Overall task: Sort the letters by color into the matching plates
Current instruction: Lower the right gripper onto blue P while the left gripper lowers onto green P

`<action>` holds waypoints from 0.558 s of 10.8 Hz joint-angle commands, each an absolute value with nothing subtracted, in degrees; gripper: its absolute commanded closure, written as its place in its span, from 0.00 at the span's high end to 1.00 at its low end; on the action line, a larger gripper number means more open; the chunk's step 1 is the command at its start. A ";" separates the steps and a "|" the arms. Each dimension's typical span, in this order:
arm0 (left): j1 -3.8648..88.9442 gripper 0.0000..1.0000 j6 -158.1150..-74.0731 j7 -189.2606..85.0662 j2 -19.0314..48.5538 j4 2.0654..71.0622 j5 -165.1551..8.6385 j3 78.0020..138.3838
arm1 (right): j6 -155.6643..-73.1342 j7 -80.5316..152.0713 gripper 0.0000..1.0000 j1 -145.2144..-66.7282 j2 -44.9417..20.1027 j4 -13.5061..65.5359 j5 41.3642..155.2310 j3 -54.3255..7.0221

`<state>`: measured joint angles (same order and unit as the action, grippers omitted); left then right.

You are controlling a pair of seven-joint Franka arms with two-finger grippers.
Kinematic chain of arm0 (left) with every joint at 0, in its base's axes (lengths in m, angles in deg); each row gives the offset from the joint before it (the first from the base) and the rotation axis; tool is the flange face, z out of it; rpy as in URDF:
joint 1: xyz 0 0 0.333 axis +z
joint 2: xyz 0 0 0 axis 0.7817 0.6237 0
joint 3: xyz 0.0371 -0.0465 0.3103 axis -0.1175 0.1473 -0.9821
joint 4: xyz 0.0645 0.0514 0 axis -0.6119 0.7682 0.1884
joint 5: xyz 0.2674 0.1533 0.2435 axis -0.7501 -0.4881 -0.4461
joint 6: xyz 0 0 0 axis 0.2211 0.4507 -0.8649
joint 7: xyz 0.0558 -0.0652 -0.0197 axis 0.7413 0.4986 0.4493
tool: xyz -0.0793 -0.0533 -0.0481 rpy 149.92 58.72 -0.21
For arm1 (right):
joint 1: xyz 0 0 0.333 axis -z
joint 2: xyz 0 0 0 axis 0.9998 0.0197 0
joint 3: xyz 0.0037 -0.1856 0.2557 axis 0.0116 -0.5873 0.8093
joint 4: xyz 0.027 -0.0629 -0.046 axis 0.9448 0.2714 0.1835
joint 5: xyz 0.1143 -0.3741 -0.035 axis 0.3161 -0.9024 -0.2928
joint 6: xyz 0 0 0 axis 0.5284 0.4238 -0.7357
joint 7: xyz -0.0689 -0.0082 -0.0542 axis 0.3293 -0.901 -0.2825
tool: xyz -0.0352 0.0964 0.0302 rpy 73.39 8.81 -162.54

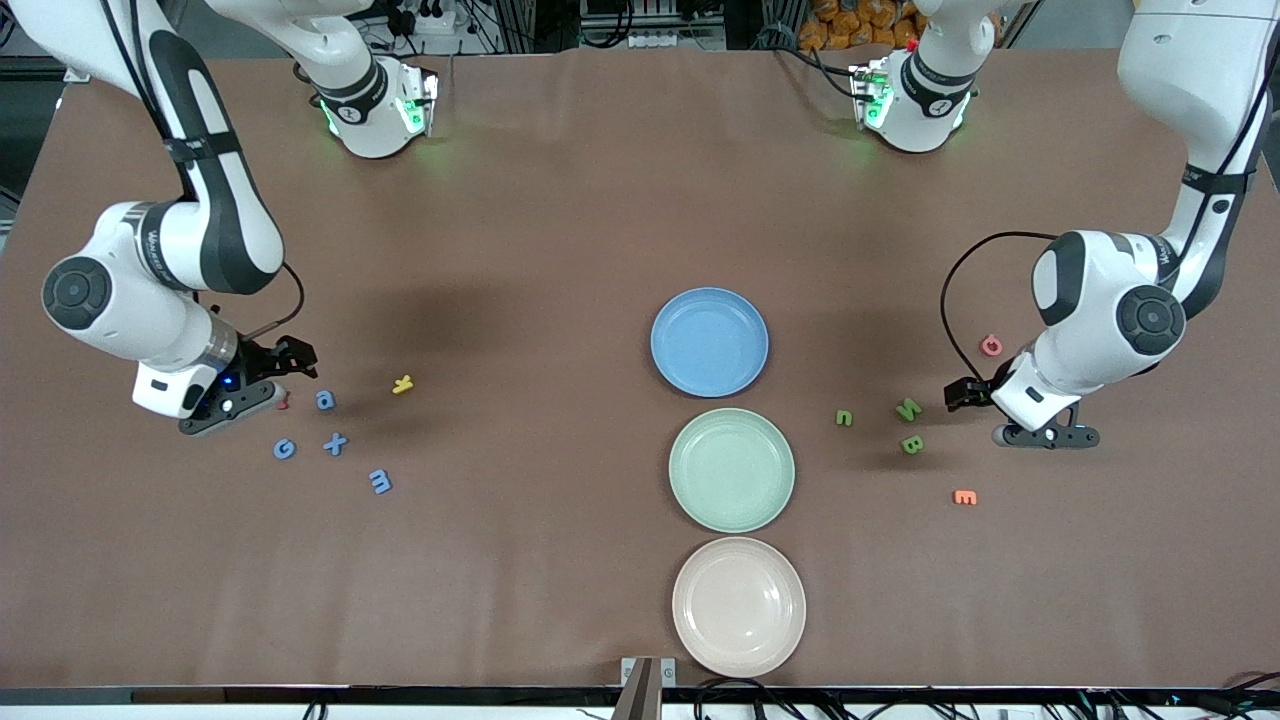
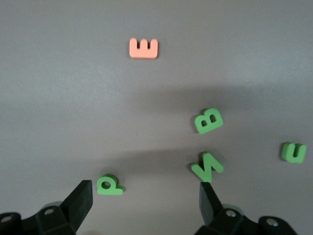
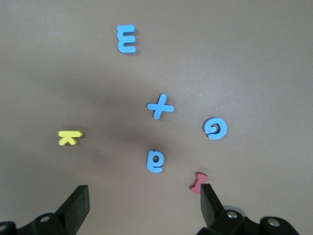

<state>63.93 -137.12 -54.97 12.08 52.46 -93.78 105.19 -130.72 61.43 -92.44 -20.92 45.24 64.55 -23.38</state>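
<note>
The blue plate point(image 1: 710, 342) and the mint green plate point(image 1: 731, 469) lie mid-table, both bare. Several blue letters point(image 1: 335, 444) lie toward the right arm's end; my right gripper point(image 1: 285, 362) hangs open over them, with the blue "a" point(image 3: 155, 161) just ahead of its open gripper point(image 3: 143, 191). Green letters point(image 1: 908, 409) lie toward the left arm's end. My left gripper point(image 1: 972, 395) hovers open there. In the left wrist view a green "P" point(image 2: 109, 184) lies between the open gripper's point(image 2: 145, 188) fingers, close to one, next to "N" point(image 2: 207, 165) and "B" point(image 2: 209, 120).
A beige plate point(image 1: 738, 605) sits nearest the front camera. A yellow letter point(image 1: 402, 384) and a red one point(image 3: 199, 182) lie among the blue letters. An orange "E" point(image 1: 965, 497) and a pink letter point(image 1: 990, 346) lie by the green ones.
</note>
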 commanded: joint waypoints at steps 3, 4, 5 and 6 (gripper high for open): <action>68.37 0.85 -139.73 -55.74 11.72 56.38 -102.01 105.51 | -140.62 68.09 1.00 -91.33 -16.12 48.55 65.23 -23.21; 68.29 0.83 -141.04 -55.74 12.08 57.08 -102.02 105.51 | -142.64 68.09 1.00 -91.42 -15.06 48.63 65.23 -23.13; 68.29 0.82 -143.75 -55.56 12.34 58.48 -102.02 105.51 | -144.74 68.18 1.00 -91.77 -13.84 49.16 65.14 -23.04; 68.20 0.82 -145.43 -55.47 12.60 59.36 -102.02 105.51 | -148.25 68.18 1.00 -91.77 -13.21 50.55 65.14 -23.04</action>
